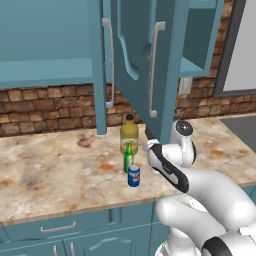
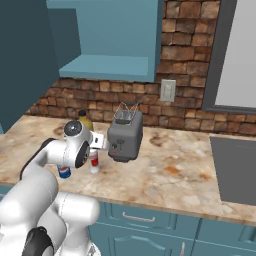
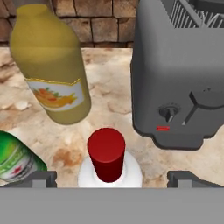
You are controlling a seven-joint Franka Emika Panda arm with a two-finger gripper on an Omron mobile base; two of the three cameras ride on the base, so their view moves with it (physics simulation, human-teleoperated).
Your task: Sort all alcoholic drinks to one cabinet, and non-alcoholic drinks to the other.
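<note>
The claw (image 3: 112, 183) hangs low over the marble tabletop (image 1: 60, 170), its fingers spread wide on either side of a white bottle with a red cap (image 3: 107, 154), gripping nothing. Just behind stands the big yellow juice bottle (image 3: 50, 65) with an orange-fruit label. The slim green bottle (image 1: 128, 156) stands before it, the blue can (image 1: 133, 175) nearest the edge. A grey toaster (image 2: 125, 136) sits beside them.

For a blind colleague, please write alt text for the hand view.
A white bottle with a red cap stands between the open claw tips. Behind it are a yellow juice bottle, a grey toaster, and a green bottle at the left edge.
</note>
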